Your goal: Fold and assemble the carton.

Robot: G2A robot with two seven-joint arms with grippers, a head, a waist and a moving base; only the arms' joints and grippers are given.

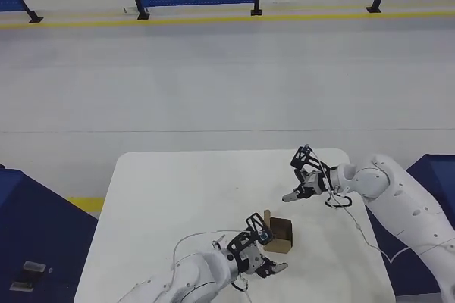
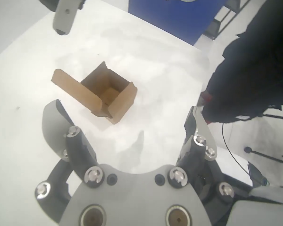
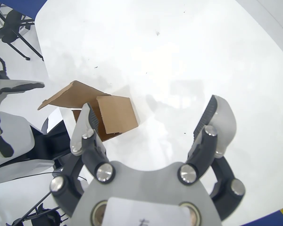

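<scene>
A small brown carton (image 1: pixel 279 235) stands open-topped near the table's front right, with one long flap (image 2: pixel 75 90) sticking out sideways and a shorter flap (image 2: pixel 123 102) raised at its side. My left gripper (image 1: pixel 268 245) is open just in front of the carton, fingers wide apart and touching nothing; its wrist view looks down into the carton (image 2: pixel 103 92). My right gripper (image 1: pixel 296 180) hangs open above the table behind the carton, clear of it. The right wrist view has the carton (image 3: pixel 116 116) beyond one finger (image 3: pixel 87 118), and the left gripper's fingertip (image 3: pixel 21 85) beside the raised flap.
The white table (image 1: pixel 174 197) has rounded corners and bare surface to the left and behind the carton. Blue cabinets stand off both sides (image 1: pixel 15 220) (image 1: pixel 440 167). A cable (image 1: pixel 356 220) trails from the right arm across the table edge.
</scene>
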